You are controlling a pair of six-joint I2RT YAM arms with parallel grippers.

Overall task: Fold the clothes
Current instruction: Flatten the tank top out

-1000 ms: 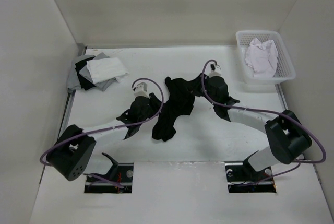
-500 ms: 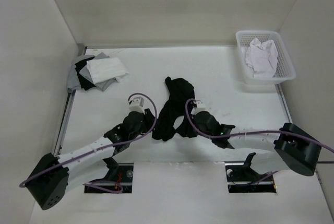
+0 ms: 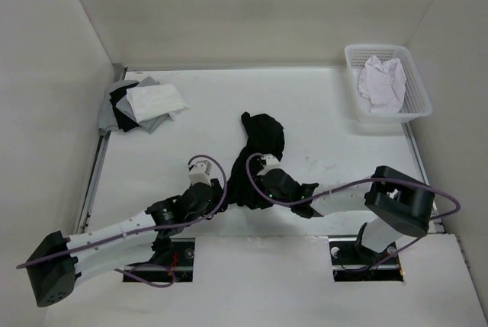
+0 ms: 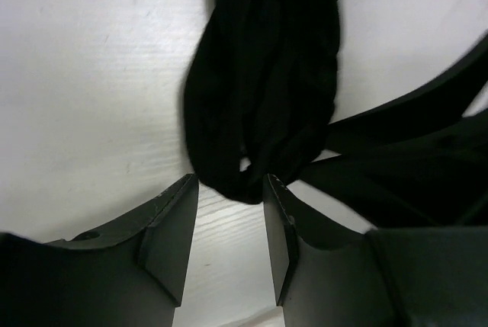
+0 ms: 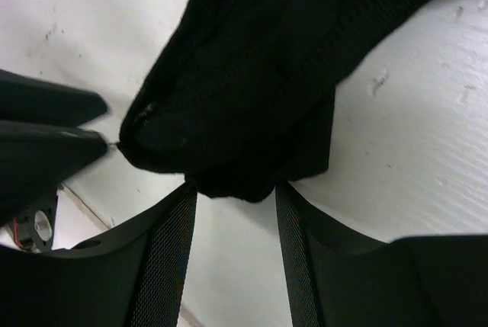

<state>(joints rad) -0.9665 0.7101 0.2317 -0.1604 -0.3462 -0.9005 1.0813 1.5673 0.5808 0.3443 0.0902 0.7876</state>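
Top external view: at the far left of the white table (image 3: 328, 113) lies a pile (image 3: 141, 106) of flat grey, white and black fabric, its left edge pressed to the side wall. At centre the clothes (image 3: 261, 135), matt black and soft, are bunched into a long crumpled strip running from mid-table toward the near edge. The near end is hidden where both arms meet over it. At the far right a white plastic lattice basket (image 3: 354, 54) holds a rumpled white cloth (image 3: 381, 83). Left wrist view: the left gripper (image 4: 229, 182) is released, its two flat dark fingers (image 4: 171, 235) spread with bare table showing between them. The twisted, rope-like end of the clothes lies right at the fingertips and dips slightly between them, not pinched. A small gap of light shows through the folds there. Dark shapes at the right edge of this view are part of the other arm, but black on black leaves the outlines unclear. Right wrist view: the right gripper (image 5: 232, 190) is likewise released, its fingers (image 5: 164, 266) with finely ribbed inner pads set wide. A rounded fold of knit-textured black fabric rests at their tips, overlapping the gap a little. The fabric runs out of frame at the top. Two dark pointed tips at the left edge touch or nearly touch the fold; contact cannot be confirmed.
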